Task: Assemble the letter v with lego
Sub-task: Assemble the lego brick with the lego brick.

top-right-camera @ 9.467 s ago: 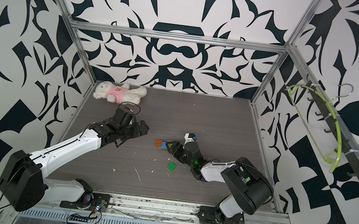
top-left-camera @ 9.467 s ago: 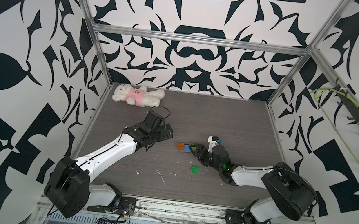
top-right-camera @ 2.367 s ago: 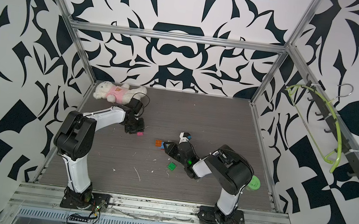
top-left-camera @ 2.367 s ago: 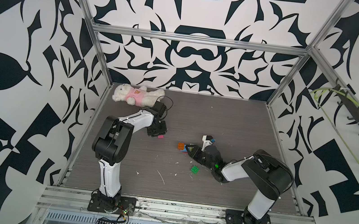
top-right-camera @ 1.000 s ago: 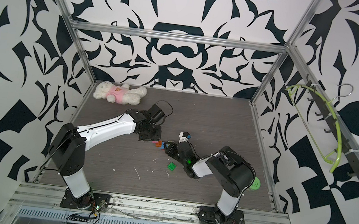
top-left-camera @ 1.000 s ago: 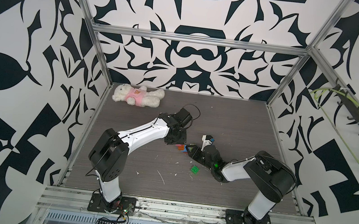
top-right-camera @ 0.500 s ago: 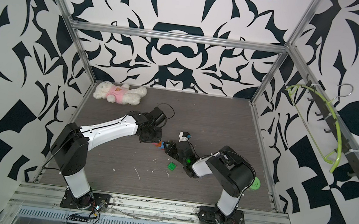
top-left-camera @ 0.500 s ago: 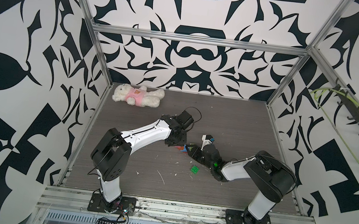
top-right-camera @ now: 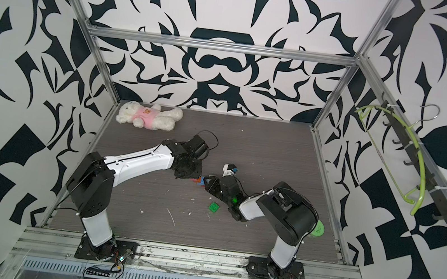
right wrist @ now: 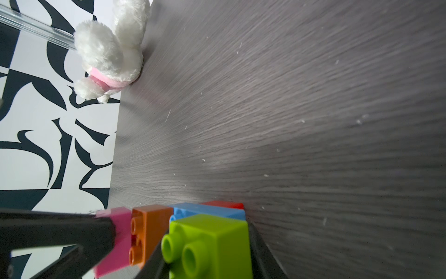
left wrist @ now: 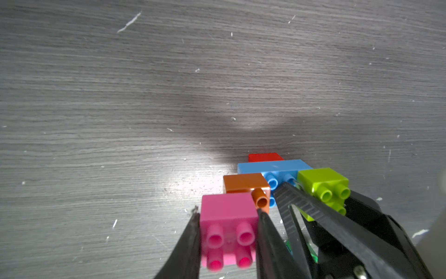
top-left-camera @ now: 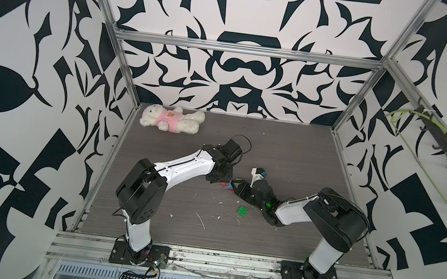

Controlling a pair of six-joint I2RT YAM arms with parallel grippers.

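Left hand is clamped on the pink brick, jaws narrow, one finger on each side face, studs facing the wrist camera. Right hand is gripping the lime-green brick the same way, fingers on both sides.

The letter v sits mid-bench between the two hands, which meet tip to tip in both top views. It is low over the bench; can't tell if it rests on it.

Chain order in the left wrist view:
- pink brick
- orange brick, with the pink up against it; can't tell if it is fully pressed on
- blue brick, the long one
- lime-green brick at the other end
- red brick, just behind the blue

One loose green brick lies flat on the bench, studs up, near the right hand and apart from the chain. The white plush bear lies in the far left corner, well apart.
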